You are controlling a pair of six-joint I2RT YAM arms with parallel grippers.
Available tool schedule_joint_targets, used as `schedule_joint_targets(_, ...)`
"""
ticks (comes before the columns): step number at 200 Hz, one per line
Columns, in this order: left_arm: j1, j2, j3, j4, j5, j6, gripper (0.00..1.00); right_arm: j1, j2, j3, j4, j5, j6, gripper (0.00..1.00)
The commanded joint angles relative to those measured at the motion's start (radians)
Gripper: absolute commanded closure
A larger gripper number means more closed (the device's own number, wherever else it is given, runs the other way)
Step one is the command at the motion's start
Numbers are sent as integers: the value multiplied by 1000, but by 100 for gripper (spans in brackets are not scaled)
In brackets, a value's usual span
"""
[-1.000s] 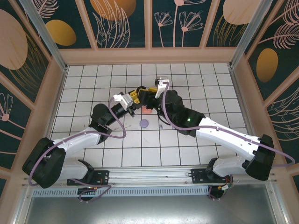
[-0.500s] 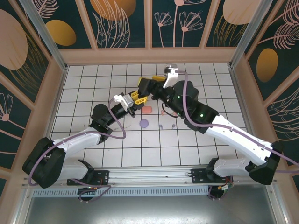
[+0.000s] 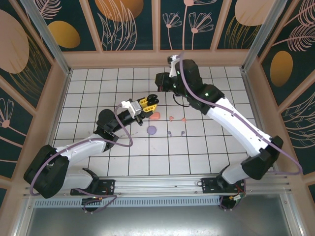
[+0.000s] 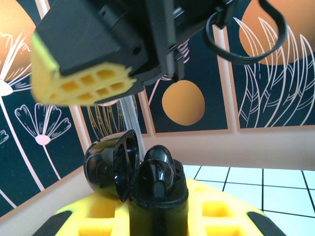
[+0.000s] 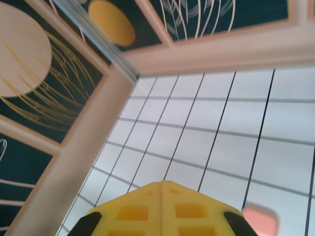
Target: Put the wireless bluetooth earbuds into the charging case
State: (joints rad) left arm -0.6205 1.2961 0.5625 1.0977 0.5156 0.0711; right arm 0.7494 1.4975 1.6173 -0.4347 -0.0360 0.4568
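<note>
Just pulled right gripper away, pressed together; kept open black charging case pinched in left gripper, ready for filling.

Lab enclosure — tiled floor, framed panels

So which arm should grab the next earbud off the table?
Right, probably. The left gripper is shut on the open black case, so it is busy. The right gripper looks empty, and the loose pink earbuds lie on its side.
</note>
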Motion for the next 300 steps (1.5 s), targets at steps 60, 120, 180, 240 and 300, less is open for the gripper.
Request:
schedule_joint_targets(60,-4,15,41,-15,19,15,100,33,77,68,-232,-145,-79,100)
schedule_joint_targets(120,-3,42,48,2,-6,-18,100,65,-142,-141,-167,-37,14,100)
schedule_joint_targets(180,-4,77,78,-93,-175,-177,100,-40,-343,-425,9,144,183,86)
schedule_joint_targets(240,84,248,286,-375,-209,-487,100,-39,-400,-684,107,154,271,65)
schedule_joint_targets(300,230,535,491,-510,-17,-729,100,-39,-464,-792,133,169,309,60)
